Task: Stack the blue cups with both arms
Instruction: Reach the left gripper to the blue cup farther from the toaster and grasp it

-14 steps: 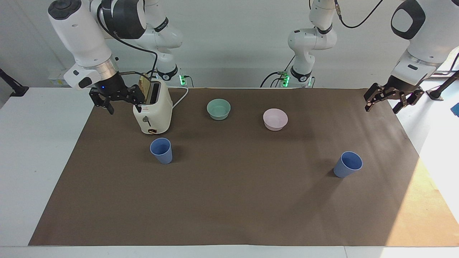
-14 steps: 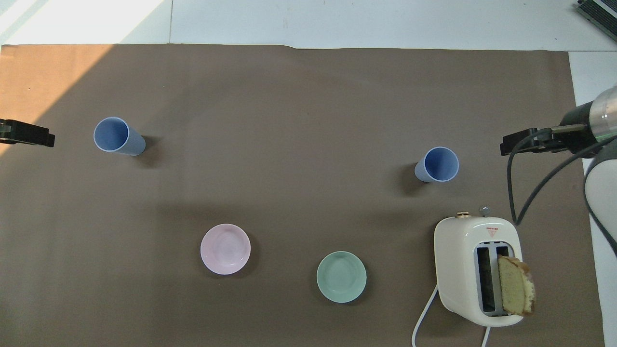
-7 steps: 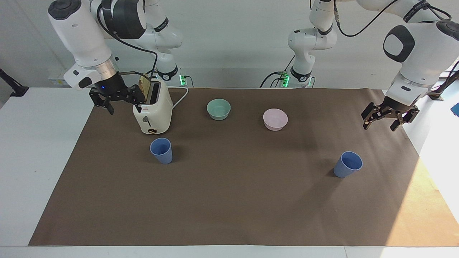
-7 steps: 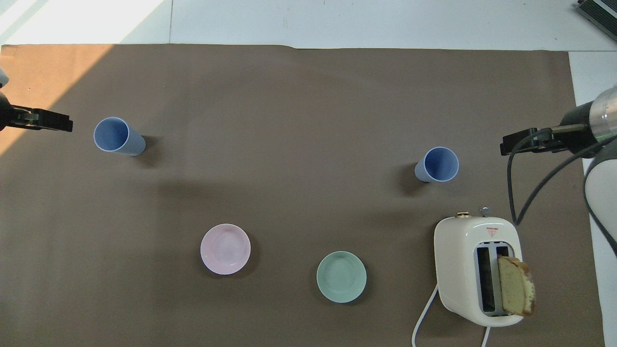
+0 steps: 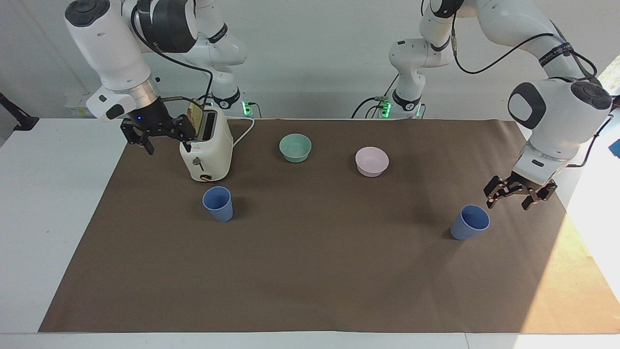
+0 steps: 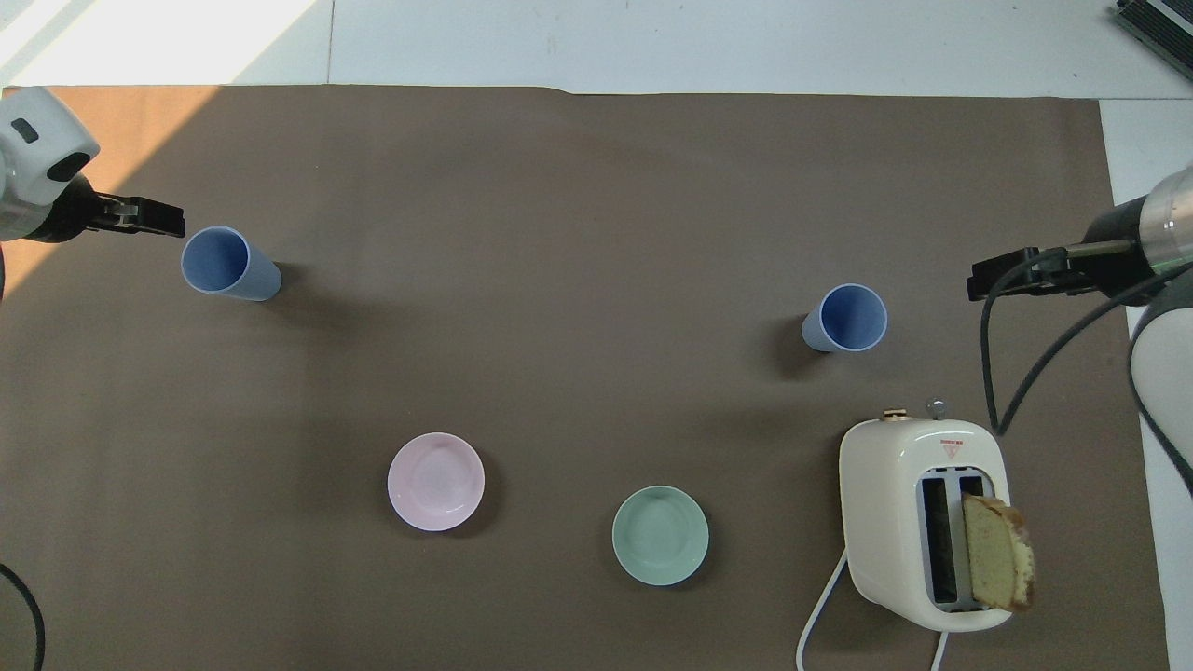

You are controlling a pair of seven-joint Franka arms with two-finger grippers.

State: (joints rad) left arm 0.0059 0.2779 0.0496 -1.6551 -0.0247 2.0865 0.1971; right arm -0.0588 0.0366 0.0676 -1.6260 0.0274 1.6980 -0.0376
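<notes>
One plain matte blue tapered cup (image 5: 470, 222) (image 6: 229, 264) stands upright on the brown paper sheet (image 5: 310, 271) (image 6: 596, 186) toward the left arm's end of the bench (image 5: 53, 203). The left claw (image 5: 515, 196) (image 6: 149, 217) hangs just beside this cup's rim, toward the bench end, a little above it and not touching; its two black fingers are spread apart and hold nothing. A second ago this claw was higher and over the edge of the sheet; it has since come down and in toward the cup.

The second matte blue tapered cup (image 5: 218, 203) (image 6: 845, 318) stands upright toward the right arm's end, just beside a cream two-slot toaster (image 5: 205, 149) (image 6: 923, 522) and farther from the robots than it. The right claw (image 5: 156, 138) (image 6: 1011, 277) waits beside the toaster, well apart from this cup, fingers spread and empty, unchanged from before.

A slice of bread (image 5: 194, 116) (image 6: 999, 552) sticks up from one toaster slot. Between the cups and nearer to the robots sit a round mint-green bowl (image 5: 295, 147) (image 6: 660, 535) and a round pale pink bowl (image 5: 371, 161) (image 6: 435, 481), apart from each other. Neither cup has moved.
</notes>
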